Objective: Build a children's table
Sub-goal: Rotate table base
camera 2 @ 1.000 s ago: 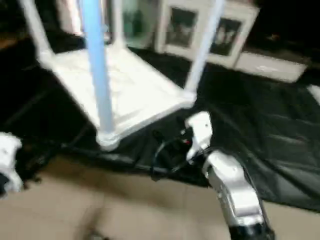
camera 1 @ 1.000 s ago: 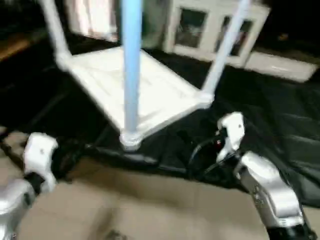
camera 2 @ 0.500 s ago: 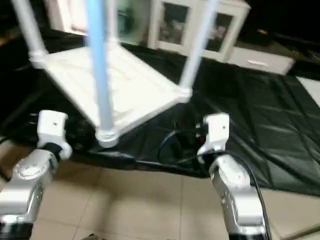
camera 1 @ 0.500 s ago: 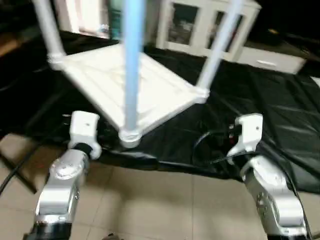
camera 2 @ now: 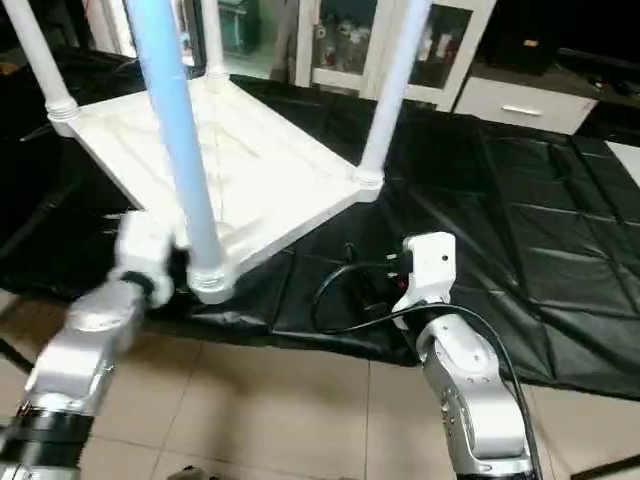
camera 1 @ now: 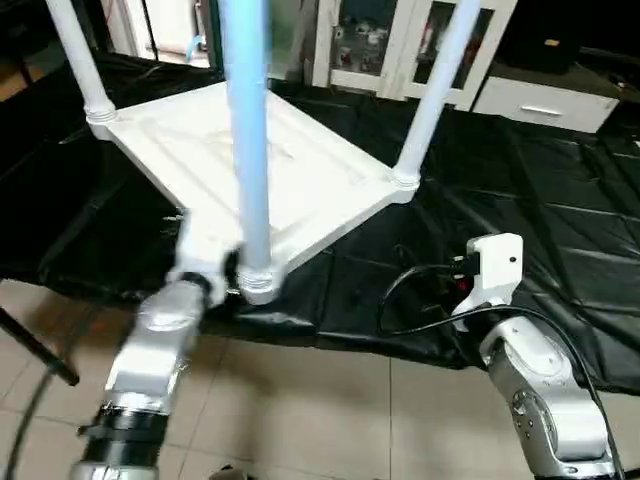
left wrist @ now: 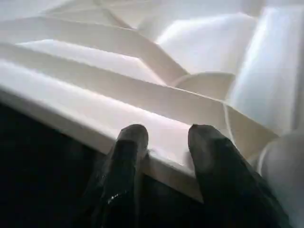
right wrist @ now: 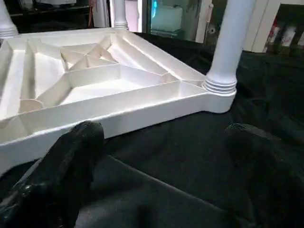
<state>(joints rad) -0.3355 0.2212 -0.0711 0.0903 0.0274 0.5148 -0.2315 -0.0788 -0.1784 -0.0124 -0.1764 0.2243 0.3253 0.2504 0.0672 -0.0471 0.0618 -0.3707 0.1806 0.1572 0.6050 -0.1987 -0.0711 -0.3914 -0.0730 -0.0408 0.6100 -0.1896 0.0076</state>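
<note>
Upside down on the black-sheeted work table (camera 1: 560, 190), the children's table (camera 1: 250, 160) rests on its top with all four legs socketed and pointing up, the nearest leg (camera 1: 245, 130) rising at the corner closest to us and the far-right leg (camera 1: 435, 90) standing at the next corner over. White cabinets with glass doors (camera 1: 390, 45) line the wall behind.

We have the left gripper (left wrist: 164, 142) at the near rim of the top, just beside the socket of that nearest leg; its two black fingers (left wrist: 128, 152) stand partly apart, and we cannot tell whether they pinch the rim or merely touch it. Our right gripper (right wrist: 156, 137) hangs wide open and empty above the black sheet, short of the rim between the near and far-right corners.

We judge the leg-fitting finished and the step in hand to be pushing the assembled, still upside-down table round on the sheet with the left gripper. The next move likely calls for the left gripper to sweep right, swinging the near corner and its leg that way while the right gripper stays put.
</note>
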